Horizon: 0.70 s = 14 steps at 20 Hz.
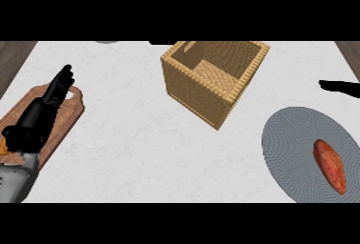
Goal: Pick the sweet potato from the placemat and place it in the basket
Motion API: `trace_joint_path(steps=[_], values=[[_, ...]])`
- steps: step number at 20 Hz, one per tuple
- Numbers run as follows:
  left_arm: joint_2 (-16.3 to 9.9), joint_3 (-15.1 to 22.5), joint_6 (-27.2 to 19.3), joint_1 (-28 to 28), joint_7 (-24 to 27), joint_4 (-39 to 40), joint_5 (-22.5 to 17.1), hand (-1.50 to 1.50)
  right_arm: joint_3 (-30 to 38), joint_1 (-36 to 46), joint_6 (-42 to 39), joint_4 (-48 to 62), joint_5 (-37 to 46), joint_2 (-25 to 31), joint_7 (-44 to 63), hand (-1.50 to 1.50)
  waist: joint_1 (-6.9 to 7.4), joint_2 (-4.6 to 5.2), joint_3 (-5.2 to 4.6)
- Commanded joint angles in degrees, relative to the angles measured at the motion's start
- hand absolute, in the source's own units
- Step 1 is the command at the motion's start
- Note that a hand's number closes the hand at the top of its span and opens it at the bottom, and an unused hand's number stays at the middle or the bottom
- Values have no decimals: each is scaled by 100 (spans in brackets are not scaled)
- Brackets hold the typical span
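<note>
Head view: pre-grasp. Sweet potato [330,165] lies on grey placemat [295,143], untouched; basket [213,78] well apart, up-left. Left hand [44,110] rests w/ fingers straight over cutting board [67,114]. Right hand's fingers I can't tell. Next I'd reach w/ right.

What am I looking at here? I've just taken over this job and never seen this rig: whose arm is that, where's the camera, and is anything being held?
The single view comes from the robot's head, looking steeply down at a pale counter. The grey forearm ending in a black hand at the left is the robot's left hand; its fingers are straight and it holds nothing, hovering over a wooden board. A black shape at the right edge is probably the right hand, too little of it showing to read. A woven basket stands at top centre. The sweet potato lies untouched on the round grey placemat.
</note>
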<state>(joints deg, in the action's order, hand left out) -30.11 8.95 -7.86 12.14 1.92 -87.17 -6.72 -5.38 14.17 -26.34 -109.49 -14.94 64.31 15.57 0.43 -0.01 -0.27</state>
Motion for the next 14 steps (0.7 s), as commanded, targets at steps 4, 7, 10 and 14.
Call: trace_joint_path(steps=[4,7,10,14], values=[[297,208,-117,-126,163,-61,240,0,-73,511,-2150,907,-86,1093,-437,-150,127,44,24],[110,-70,121,140,-13,55,124,0,-296,924,-2669,1117,175,958,-420,-150,119,39,23],[29,-261,334,50,72,9,41,0,-472,1213,-2957,1304,441,674,-129,-150,99,26,22],[500,-7,-35,-86,147,100,470,0,-457,731,-2968,1697,1677,246,-1122,-150,1,18,33]])
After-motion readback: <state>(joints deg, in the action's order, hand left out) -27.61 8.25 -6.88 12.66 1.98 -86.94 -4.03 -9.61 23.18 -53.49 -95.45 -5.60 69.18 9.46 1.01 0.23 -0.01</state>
